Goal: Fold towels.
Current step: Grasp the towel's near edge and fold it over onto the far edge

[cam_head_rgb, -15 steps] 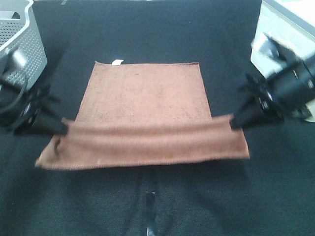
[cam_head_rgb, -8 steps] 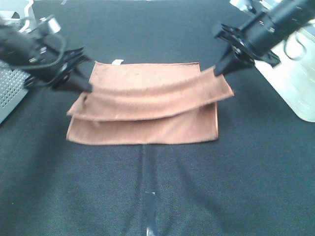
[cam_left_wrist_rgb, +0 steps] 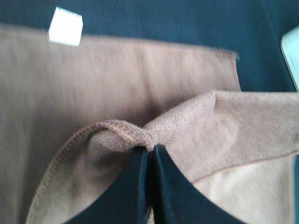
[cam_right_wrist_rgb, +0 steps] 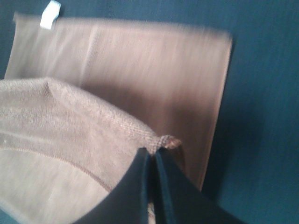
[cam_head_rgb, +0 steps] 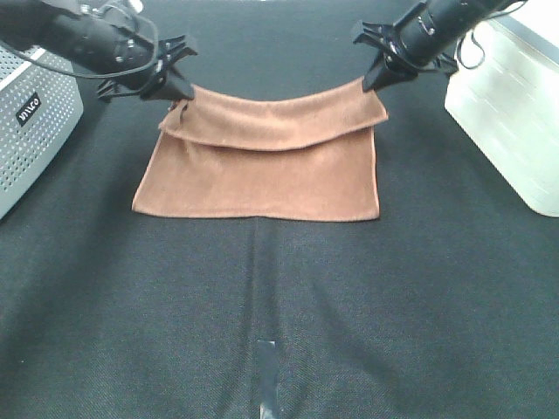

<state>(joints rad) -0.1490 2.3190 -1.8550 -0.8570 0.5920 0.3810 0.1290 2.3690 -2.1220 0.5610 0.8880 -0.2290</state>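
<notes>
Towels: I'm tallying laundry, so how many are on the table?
1. The brown towel lies in the middle, doubled over, its upper layer's corners pinched by the left hand and the right hand. Another could hide underneath, but none shows.

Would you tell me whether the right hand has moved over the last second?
Yes. The right hand, pinching a towel corner, has moved away from the tape strip, toward the far side of the table.

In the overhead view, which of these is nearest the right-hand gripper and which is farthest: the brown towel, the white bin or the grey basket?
1. The towel: one far corner is pinched in the right gripper, so they touch.
2. The white bin: close by, at the right edge.
3. The grey basket: far across, at the left edge.
</notes>
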